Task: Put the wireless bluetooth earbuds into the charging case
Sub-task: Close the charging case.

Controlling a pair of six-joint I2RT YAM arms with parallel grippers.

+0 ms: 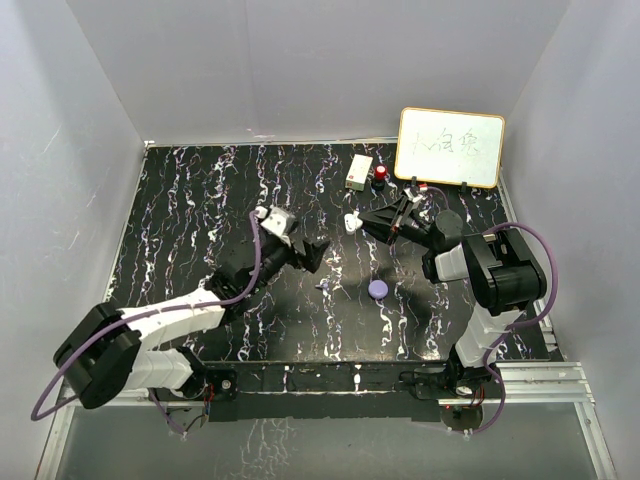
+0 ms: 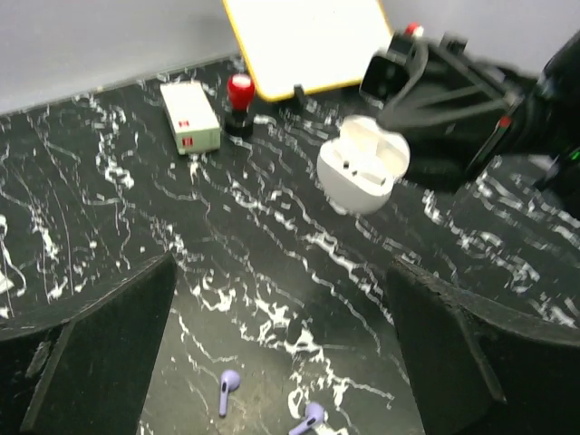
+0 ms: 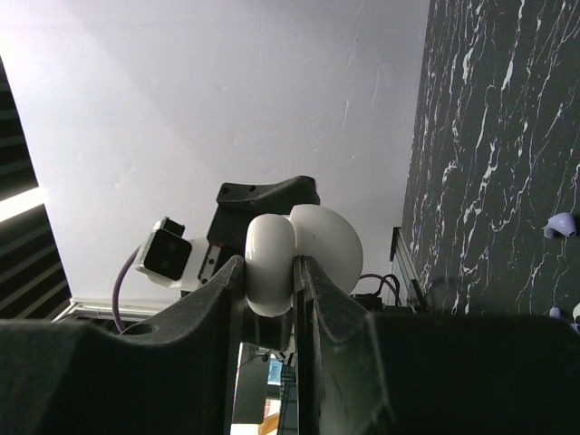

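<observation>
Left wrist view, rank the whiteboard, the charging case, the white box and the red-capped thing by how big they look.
1. whiteboard, partly cut off at the top edge
2. charging case
3. white box, not far behind the case
4. red-capped object, clearly smallest

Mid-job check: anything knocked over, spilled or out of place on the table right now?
Nothing looks spilled or damaged. Both earbuds lie loose on the table, below the open left gripper, not in the charging case, which the right gripper clamps, tilted, with its lid open.
</observation>
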